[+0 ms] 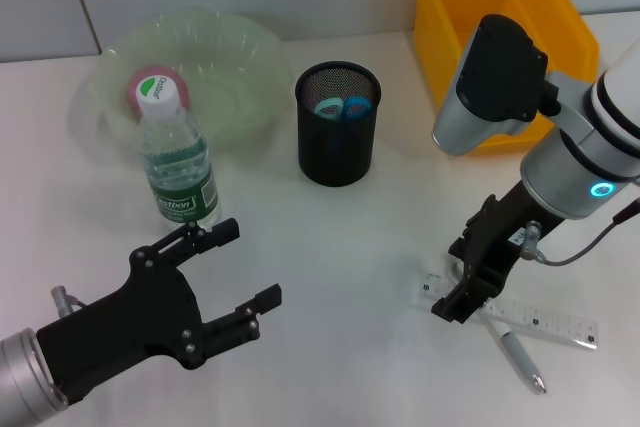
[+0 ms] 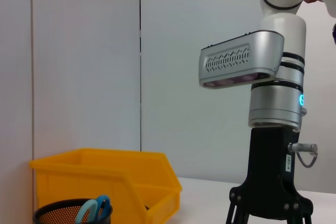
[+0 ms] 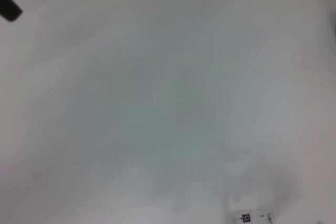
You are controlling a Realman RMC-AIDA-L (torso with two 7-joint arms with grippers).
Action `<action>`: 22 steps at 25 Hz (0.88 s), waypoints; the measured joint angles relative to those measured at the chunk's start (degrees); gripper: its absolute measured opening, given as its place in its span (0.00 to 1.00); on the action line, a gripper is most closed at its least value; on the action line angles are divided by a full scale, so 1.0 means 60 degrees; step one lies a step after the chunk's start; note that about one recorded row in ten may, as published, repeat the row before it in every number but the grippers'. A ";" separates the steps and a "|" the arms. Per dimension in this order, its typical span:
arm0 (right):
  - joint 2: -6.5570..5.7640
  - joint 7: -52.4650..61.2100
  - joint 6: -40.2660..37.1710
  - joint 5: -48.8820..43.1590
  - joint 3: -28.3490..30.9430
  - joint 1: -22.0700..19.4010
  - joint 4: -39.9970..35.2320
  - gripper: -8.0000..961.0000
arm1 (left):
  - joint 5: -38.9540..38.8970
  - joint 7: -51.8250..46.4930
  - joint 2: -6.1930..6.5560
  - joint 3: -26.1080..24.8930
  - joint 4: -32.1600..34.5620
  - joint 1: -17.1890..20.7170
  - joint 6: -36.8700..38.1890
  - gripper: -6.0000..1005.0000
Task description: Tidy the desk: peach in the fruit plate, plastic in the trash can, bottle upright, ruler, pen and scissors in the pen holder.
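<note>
My right gripper (image 1: 462,299) covers the middle of the clear plastic ruler (image 1: 560,324), its fingers standing open, and my right wrist view is a grey blur with only a printed ruler corner (image 3: 251,217) cut off at 5 o'clock. The pink peach (image 1: 143,86) sits half hidden behind the clear water bottle's white cap (image 1: 158,90). In my left wrist view the black mesh pen holder (image 2: 63,213) is cut off at 7 o'clock.

Black wire-mesh pen holder (image 1: 338,125), clear plastic bottle (image 1: 178,160) & ruler (image 1: 545,319), glossy yellow plastic bin (image 1: 500,17).
</note>
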 joint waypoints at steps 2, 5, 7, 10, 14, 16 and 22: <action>0.0000 -0.0001 0.0061 0.0011 0.0003 -0.0004 0.0067 0.86 | 0.0007 0.0000 -0.0001 0.0001 -0.0001 0.0001 0.0012 0.79; 0.0001 0.0015 0.0139 -0.0012 0.0006 0.0022 0.0229 0.86 | 0.0030 0.0001 -0.0004 0.0000 0.0000 0.0006 0.0066 0.79; 0.0002 0.0019 0.0182 -0.0051 0.0006 0.0035 0.0274 0.86 | 0.0033 0.0011 -0.0004 0.0000 0.0000 0.0011 0.0074 0.79; -0.0002 0.0011 0.0242 -0.0072 0.0017 0.0036 0.0277 0.86 | 0.0038 0.0069 -0.0005 0.0000 0.0001 0.0033 0.0075 0.79; -0.0007 -0.0015 0.0398 -0.0080 0.0016 0.0022 0.0319 0.86 | 0.0040 0.0096 -0.0005 0.0001 -0.0011 0.0043 0.0080 0.79; -0.0007 -0.0030 0.0517 -0.0084 -0.0055 0.0007 0.0382 0.86 | 0.0041 0.0097 -0.0005 0.0000 -0.0025 0.0045 0.0086 0.79; -0.0002 -0.0036 0.0586 -0.0089 -0.0107 -0.0001 0.0438 0.86 | 0.0041 0.0100 -0.0004 0.0001 -0.0028 0.0059 0.0117 0.79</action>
